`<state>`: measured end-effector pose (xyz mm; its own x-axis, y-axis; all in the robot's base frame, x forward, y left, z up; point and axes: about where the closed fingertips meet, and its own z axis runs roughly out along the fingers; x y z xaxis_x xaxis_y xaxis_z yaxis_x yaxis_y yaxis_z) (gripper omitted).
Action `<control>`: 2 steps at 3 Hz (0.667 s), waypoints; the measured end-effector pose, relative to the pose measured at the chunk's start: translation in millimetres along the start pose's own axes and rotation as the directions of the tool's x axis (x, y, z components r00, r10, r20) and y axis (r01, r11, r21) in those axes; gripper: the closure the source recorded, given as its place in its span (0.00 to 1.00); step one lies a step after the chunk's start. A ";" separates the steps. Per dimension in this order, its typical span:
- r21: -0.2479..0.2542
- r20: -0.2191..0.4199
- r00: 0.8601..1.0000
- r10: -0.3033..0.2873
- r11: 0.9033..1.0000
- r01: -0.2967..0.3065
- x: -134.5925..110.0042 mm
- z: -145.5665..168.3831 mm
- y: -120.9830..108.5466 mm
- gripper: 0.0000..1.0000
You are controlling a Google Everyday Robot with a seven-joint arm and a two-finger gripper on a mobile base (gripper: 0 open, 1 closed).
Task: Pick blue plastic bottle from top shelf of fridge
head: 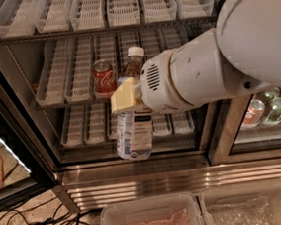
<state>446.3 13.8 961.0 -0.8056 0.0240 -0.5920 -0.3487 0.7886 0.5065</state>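
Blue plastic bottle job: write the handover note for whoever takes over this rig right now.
The gripper is shut on the blue plastic bottle, in front of the fridge at middle-rack height.
The bottle hangs roughly upright, cap up, below the top shelf.
Done: bottle grasped and off the top shelf.
Left: probably draw it out, away from the fridge, minding the red cola can on the middle rack beside it.
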 end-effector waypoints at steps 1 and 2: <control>-0.045 -0.050 0.995 0.085 0.995 -0.087 30.1 15.5 13.4 1.00; -0.074 -0.143 0.973 0.182 0.978 -0.194 74.1 38.1 35.5 1.00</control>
<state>392.5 67.0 911.3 -0.9157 0.0794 -0.3940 -0.2199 0.7216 0.6565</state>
